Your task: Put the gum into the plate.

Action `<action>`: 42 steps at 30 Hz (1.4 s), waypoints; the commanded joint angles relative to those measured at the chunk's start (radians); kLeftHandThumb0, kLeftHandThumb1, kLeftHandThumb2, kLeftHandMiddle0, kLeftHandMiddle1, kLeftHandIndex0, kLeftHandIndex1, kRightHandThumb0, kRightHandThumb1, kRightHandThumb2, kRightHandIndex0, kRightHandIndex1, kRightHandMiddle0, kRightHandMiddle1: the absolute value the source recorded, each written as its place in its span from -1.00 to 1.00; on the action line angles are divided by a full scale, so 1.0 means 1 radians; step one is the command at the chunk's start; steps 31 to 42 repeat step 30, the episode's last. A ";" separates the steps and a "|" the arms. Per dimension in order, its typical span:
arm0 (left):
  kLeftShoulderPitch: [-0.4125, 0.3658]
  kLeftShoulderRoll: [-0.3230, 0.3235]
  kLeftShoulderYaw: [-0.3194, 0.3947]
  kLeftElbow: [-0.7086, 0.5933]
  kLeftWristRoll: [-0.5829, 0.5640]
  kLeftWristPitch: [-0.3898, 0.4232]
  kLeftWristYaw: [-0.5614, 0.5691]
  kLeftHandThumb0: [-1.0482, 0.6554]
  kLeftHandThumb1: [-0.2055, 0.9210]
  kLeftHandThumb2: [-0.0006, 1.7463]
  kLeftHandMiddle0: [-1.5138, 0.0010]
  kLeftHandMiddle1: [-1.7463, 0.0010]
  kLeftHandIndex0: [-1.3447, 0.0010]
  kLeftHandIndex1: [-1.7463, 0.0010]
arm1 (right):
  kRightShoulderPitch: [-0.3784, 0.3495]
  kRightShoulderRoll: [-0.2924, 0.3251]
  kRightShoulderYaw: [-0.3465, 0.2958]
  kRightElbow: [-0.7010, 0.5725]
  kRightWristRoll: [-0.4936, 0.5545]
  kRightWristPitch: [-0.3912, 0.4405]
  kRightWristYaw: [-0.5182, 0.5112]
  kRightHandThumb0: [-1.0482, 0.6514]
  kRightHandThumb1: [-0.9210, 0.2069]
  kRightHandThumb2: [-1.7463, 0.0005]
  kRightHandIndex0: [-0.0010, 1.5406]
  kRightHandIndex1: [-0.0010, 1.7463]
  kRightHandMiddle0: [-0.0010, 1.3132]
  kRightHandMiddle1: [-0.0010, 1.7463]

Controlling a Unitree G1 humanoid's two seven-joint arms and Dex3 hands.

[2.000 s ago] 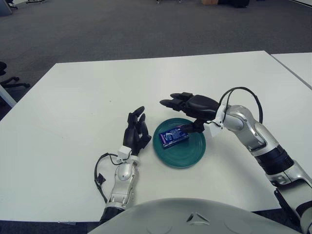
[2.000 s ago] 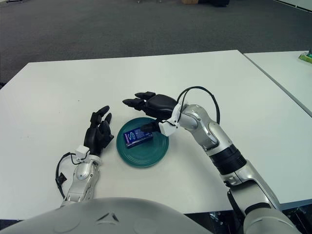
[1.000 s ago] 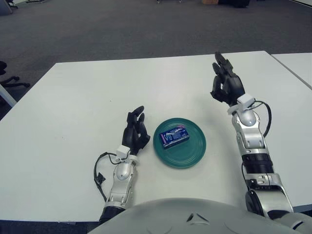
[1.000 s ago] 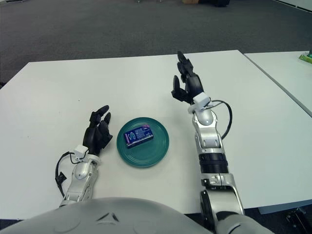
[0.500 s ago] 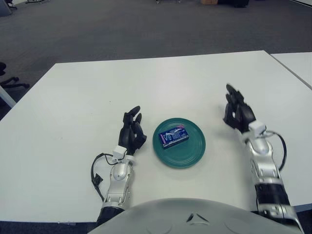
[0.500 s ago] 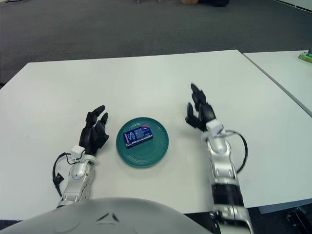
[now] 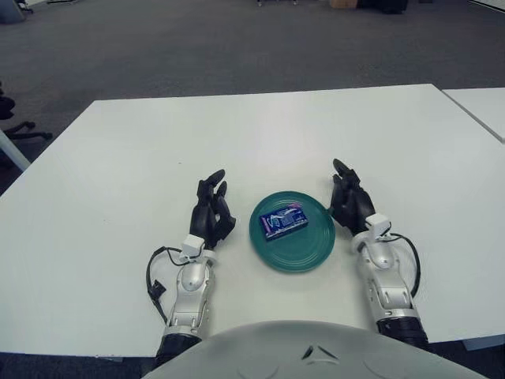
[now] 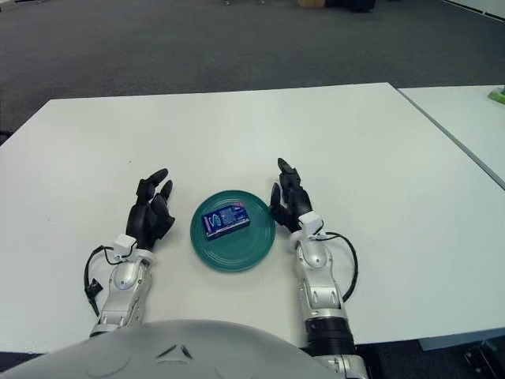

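A blue gum pack (image 7: 283,223) lies flat inside the teal plate (image 7: 303,256) near the table's front edge. My right hand (image 7: 349,202) hovers over the table just right of the plate, fingers spread and empty. My left hand (image 7: 211,208) hovers over the table just left of the plate, fingers relaxed and empty. Neither hand touches the gum.
The white table (image 7: 260,134) stretches away behind the plate. A second white table (image 7: 483,103) stands at the far right with a narrow gap between. Grey carpet lies beyond.
My right hand has moved from over the gum in the plate, swung out to the right, then come down beside the plate's right rim. The left hand barely moved.
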 commanded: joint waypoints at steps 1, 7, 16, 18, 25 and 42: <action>-0.023 0.005 0.006 0.006 -0.010 0.001 -0.013 -0.89 1.00 0.15 0.48 0.96 0.82 -0.06 | 0.008 -0.009 -0.012 -0.021 0.006 0.029 -0.003 -0.83 -1.00 -0.13 -0.92 -0.98 -1.00 -0.60; -0.028 0.001 0.011 0.005 -0.028 0.002 -0.022 -0.89 1.00 0.16 0.46 0.95 0.86 -0.04 | 0.007 -0.006 -0.008 -0.020 0.008 0.052 -0.003 -0.82 -1.00 -0.12 -0.92 -0.99 -1.00 -0.65; -0.030 -0.002 0.016 0.004 -0.015 -0.016 -0.017 -0.86 1.00 0.14 0.45 0.96 0.89 -0.02 | 0.001 -0.004 -0.010 0.014 0.003 0.059 -0.007 -0.79 -1.00 -0.12 -0.93 -1.00 -1.00 -0.71; -0.029 0.001 0.015 0.002 -0.012 -0.014 -0.020 -0.86 1.00 0.14 0.46 0.96 0.88 -0.02 | 0.003 -0.004 -0.011 0.020 0.002 0.057 -0.009 -0.79 -1.00 -0.13 -0.94 -1.00 -1.00 -0.72; -0.024 0.005 0.014 0.000 0.001 -0.013 -0.018 -0.86 1.00 0.12 0.46 0.96 0.88 -0.02 | 0.007 -0.006 -0.017 0.039 0.004 0.047 -0.013 -0.78 -1.00 -0.13 -0.95 -1.00 -1.00 -0.74; -0.018 0.007 0.017 -0.005 0.008 -0.012 -0.014 -0.86 1.00 0.12 0.49 0.98 0.92 -0.01 | 0.010 -0.006 -0.022 0.052 0.000 0.028 -0.021 -0.78 -1.00 -0.12 -0.95 -1.00 -1.00 -0.74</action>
